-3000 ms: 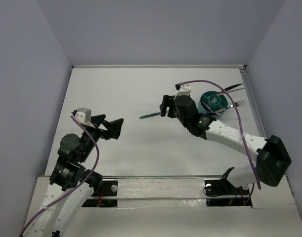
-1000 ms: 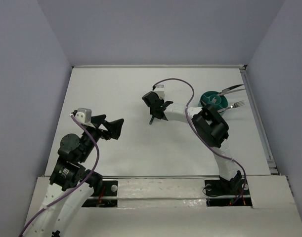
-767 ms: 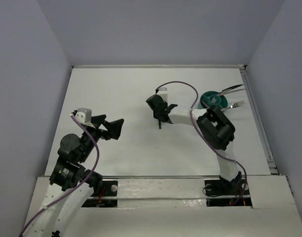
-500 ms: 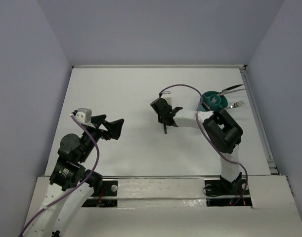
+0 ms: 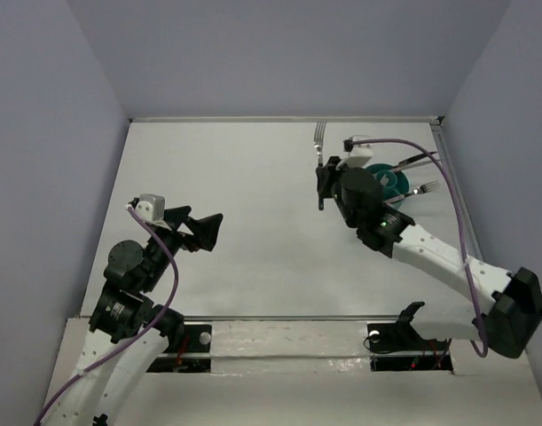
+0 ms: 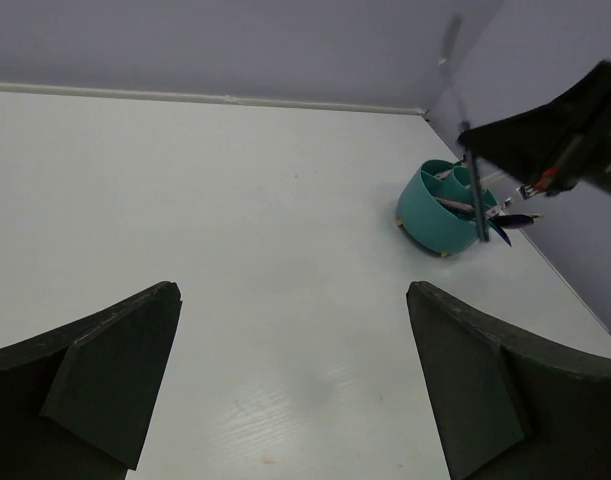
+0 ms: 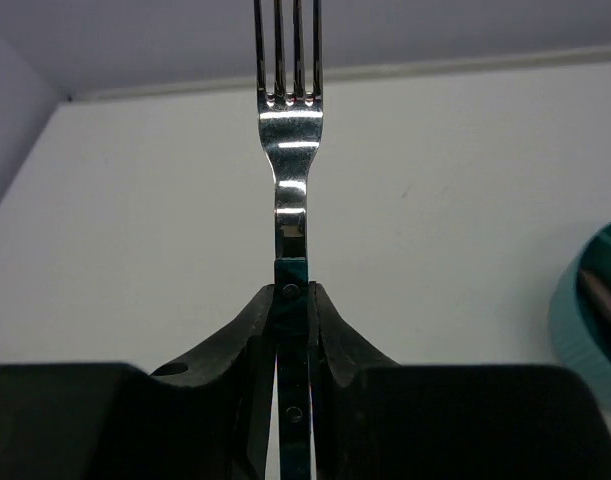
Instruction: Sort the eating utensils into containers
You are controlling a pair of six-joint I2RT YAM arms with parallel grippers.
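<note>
White table (image 5: 235, 169) boxed by grey walls (image 5: 279, 53), our two arms well apart.
We see the right gripper (image 5: 322, 184) clamped on a fork (image 5: 319, 133), held upright by its handle, just left of the teal cup (image 5: 383, 180) that sits near the table's right edge; the left gripper (image 5: 202, 229) hangs spread wide over the near-left side.

No legible text, label or number anywhere.
</note>
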